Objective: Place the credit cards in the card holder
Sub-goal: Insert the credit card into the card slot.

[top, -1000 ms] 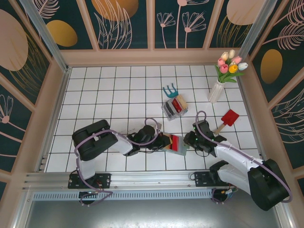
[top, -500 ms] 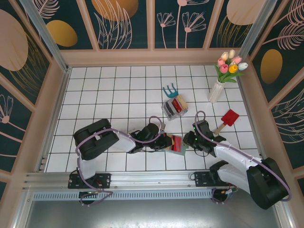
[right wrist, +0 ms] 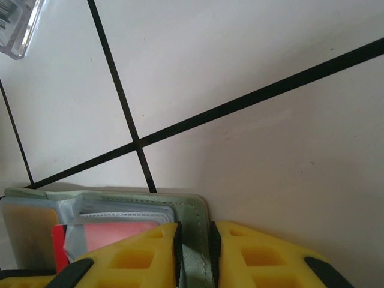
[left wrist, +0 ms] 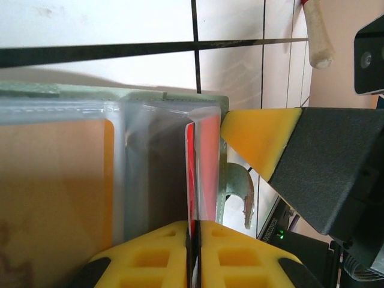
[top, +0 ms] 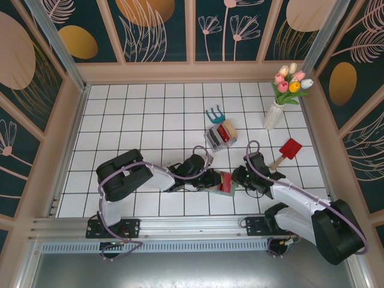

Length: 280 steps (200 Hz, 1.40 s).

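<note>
The sage-green card holder [top: 228,185] lies open on the tiles between the two arms. My left gripper [top: 211,179] is shut on a red credit card [left wrist: 191,174], held edge-on with its far part inside a clear sleeve of the card holder [left wrist: 180,97]. A yellow-orange card [left wrist: 54,192] sits in the sleeve to the left. My right gripper [top: 237,178] is shut on the card holder's right edge [right wrist: 201,213], with the green flap pinched between its yellow fingers [right wrist: 252,252]. The red card [right wrist: 114,233] shows through the sleeve beside them.
A clear rack of upright cards [top: 220,134] stands behind the card holder, with a teal tool [top: 214,114] beyond it. A red trowel [top: 290,150] lies at the right, and a white vase of tulips [top: 275,114] stands at the back right.
My left gripper has moved right towards the card holder, and the red card has slid deeper into the sleeve. The right gripper has kept its place on the card holder's edge.
</note>
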Available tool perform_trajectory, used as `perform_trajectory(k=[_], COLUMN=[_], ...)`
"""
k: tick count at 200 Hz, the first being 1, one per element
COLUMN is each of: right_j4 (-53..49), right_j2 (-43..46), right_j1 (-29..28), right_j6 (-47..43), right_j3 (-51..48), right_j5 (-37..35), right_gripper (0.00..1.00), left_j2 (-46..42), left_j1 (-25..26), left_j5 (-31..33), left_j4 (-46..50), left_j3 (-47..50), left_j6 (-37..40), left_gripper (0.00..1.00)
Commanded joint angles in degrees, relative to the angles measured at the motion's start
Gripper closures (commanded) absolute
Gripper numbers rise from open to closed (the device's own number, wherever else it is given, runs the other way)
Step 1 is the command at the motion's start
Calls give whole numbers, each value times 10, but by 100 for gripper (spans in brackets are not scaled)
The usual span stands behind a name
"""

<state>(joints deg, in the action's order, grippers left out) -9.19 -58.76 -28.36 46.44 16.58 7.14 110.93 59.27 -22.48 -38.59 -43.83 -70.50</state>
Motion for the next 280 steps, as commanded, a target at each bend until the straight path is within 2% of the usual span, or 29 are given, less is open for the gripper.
perform_trajectory(k=[1, 26, 70, 119, 149, 166, 187, 226, 280], right_j4=[10, 3, -4, 0, -6, -33, -53, -92, 8], right_j2=[-8, -8, -7, -6, 2, 22, 54, 60, 16], right_j1=[-6, -5, -5, -7, -24, -37, -41, -46, -55], right_j6=[-1, -4, -7, -5, 3, 20, 31, 44, 65], right_j3=[-17, -16, -16, -17, -16, -11, -7, -8, -20], right_j5=[42, 35, 31, 46, 52, 27, 39, 49, 94], right_gripper=[76, 76, 76, 77, 78, 78, 77, 71, 72], left_j2=[-4, -30, -58, -70, -66, -62, -71, -74, -54], left_j1=[9, 10, 9, 10, 9, 9, 9, 9, 9], left_j5=[8, 40, 68, 77, 65, 59, 79, 80, 35], left_j4=[38, 107, 139, 152, 145, 147, 181, 215, 222], left_j3=[5, -8, -3, 0, -1, -5, -11, -26, -37], left_j6=[18, 51, 62, 69, 70, 73, 86, 110, 129], left_gripper=[81, 74, 63, 68, 65, 65, 62, 58, 56])
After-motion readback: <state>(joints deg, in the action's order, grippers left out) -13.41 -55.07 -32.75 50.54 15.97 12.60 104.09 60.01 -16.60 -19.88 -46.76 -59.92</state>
